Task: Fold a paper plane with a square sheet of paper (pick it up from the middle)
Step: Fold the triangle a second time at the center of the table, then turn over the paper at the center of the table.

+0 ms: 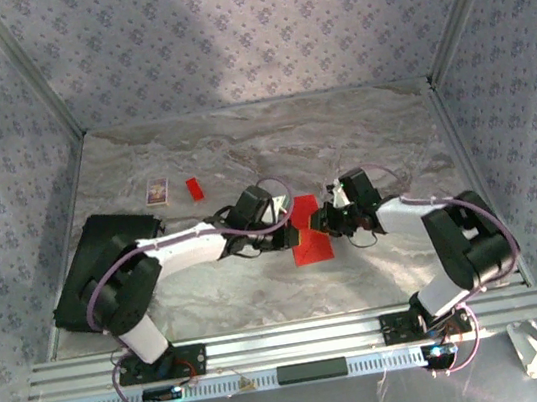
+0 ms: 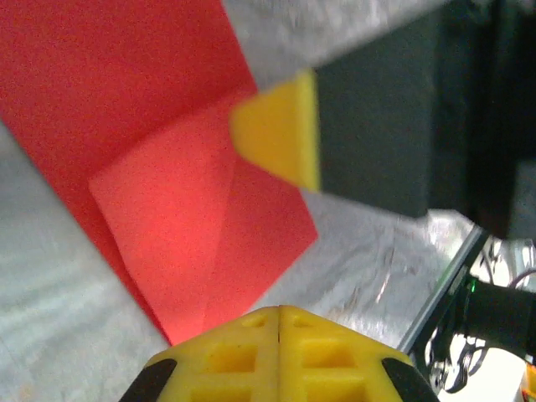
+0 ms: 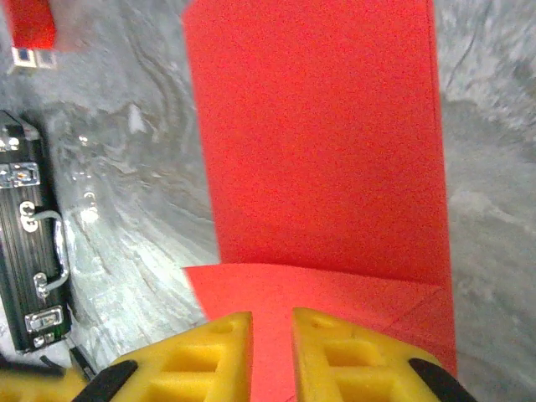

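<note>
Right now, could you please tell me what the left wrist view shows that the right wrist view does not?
Of the two, the left wrist view gives the left gripper, fingers pressed together, the right arm's yellow finger by the fold, and a metal rail. The right wrist view gives the right gripper, fingers slightly apart, a black case with metal latches and a small red block. Both share the red square sheet of paper, a flap folded over, on the marble table.

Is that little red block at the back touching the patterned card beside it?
Apart. The top external view shows a strip of bare marble table between the small red block and the patterned card.
</note>
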Tool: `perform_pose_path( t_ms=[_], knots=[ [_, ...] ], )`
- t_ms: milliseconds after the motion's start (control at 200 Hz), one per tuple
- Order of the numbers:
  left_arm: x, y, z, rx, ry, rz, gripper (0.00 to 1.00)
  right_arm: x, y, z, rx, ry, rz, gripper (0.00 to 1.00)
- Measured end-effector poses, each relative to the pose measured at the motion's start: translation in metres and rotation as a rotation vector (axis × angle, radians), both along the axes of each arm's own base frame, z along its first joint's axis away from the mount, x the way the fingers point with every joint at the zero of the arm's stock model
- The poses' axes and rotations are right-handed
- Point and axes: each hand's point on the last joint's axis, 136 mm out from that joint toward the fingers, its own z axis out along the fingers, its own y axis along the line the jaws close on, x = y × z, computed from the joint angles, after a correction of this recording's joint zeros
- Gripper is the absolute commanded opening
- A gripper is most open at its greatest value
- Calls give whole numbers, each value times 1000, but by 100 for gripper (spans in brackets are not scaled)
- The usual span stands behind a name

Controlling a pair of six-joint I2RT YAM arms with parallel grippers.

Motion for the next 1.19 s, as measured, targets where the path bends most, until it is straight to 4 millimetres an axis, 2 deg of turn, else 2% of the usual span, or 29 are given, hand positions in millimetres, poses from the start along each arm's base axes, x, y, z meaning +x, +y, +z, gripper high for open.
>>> perform_pose_path(
  t_ms=[135, 270, 460, 635, 1194],
  knots=[
    [15, -8, -7, 16, -5, 9, 4, 3, -12, 25, -14, -60, -49, 30],
    [17, -10, -24, 55, 19, 0, 3, -5, -23, 32, -41, -64, -84, 33],
    [19, -10, -43, 97, 43, -11, 2, -29, -30, 13, -77, 26, -90, 33],
    [15, -7, -61, 132, 73, -17, 0, -45, -26, 4, -99, 78, -62, 33],
    [-2, -12, -62, 76, 48, -57, 0, -68, -28, -25, -170, 185, -32, 38]
  ],
)
